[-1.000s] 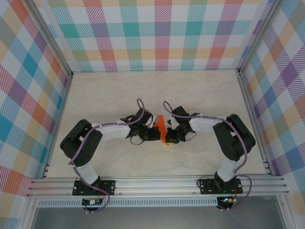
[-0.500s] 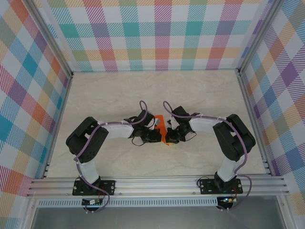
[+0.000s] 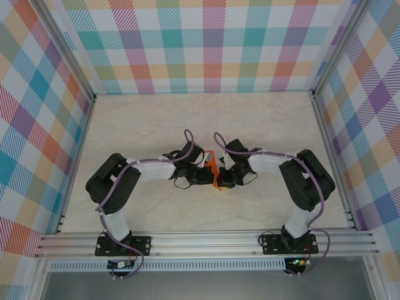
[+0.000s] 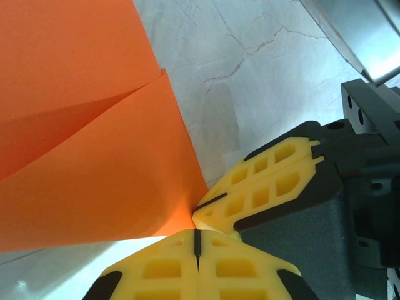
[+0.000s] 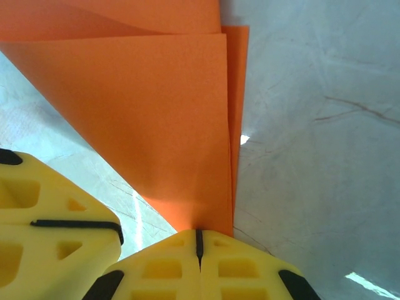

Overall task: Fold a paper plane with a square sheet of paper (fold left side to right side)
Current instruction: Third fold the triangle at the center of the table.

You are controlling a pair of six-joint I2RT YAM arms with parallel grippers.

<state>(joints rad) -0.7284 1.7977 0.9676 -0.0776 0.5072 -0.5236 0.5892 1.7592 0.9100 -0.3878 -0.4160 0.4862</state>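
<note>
i'm seeing the square sheet of paper (image 3: 214,164), partly folded, lying at the middle of the bench (image 3: 156,119), its long axis running from near edge to far edge. the right gripper (image 5: 199,237) is pinching its near end and the left gripper is empty beside it, both fully closed. the sheet is fanning away from both toward the far edge, and the 2 arms are sitting equally near it.

High rear overhead view; two close wrist views, all on orange paper (image 4: 81,156)

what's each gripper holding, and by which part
Right gripper pinches the folded bright orange paper sheet at one pointed corner; left gripper holds nothing.
</note>
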